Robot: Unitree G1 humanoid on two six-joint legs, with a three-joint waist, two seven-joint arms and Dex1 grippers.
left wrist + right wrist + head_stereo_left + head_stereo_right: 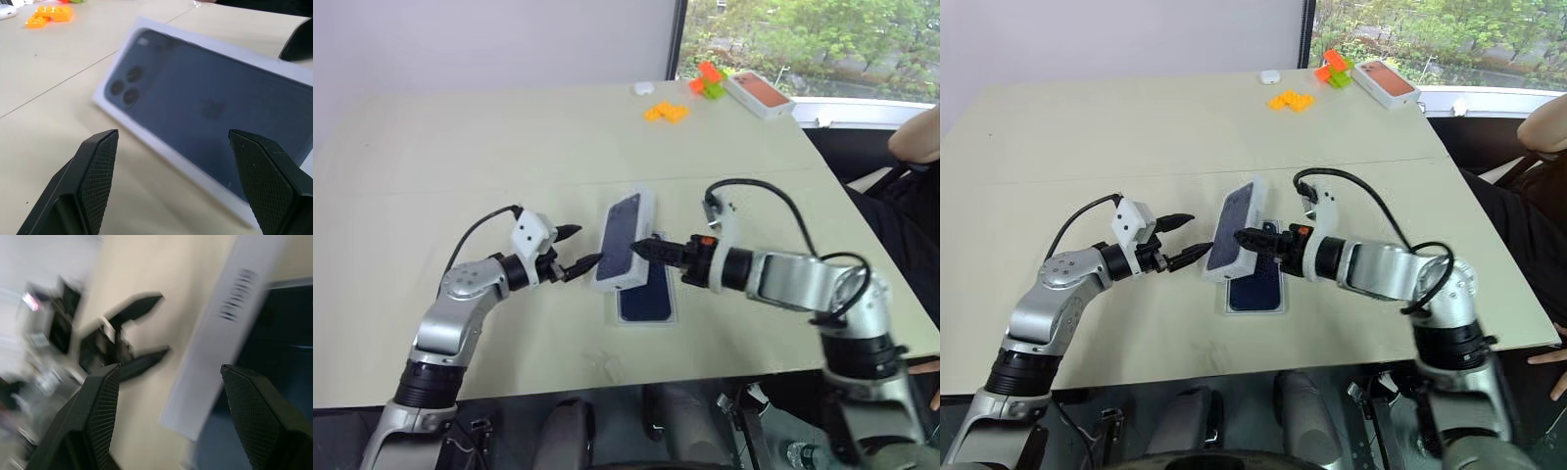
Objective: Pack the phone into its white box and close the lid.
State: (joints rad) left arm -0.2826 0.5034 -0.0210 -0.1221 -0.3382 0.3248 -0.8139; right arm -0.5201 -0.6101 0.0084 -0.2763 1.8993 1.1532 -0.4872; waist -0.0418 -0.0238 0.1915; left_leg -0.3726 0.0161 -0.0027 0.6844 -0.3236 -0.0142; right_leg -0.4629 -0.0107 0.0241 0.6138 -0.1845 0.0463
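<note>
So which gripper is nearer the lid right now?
Right, narrowly. The right gripper has its open fingers at the lid's right long edge, over the phone in the white box. The left gripper, also open, sits just off the lid's left edge.

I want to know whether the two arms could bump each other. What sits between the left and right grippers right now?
The white lid printed with a dark blue phone, tilted over the phone-filled white box, lies between the open left gripper and open right gripper in both eye views.

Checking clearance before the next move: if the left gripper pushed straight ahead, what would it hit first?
Most likely the lid, tilted directly ahead of the open left gripper, its printed top facing the fingers.
</note>
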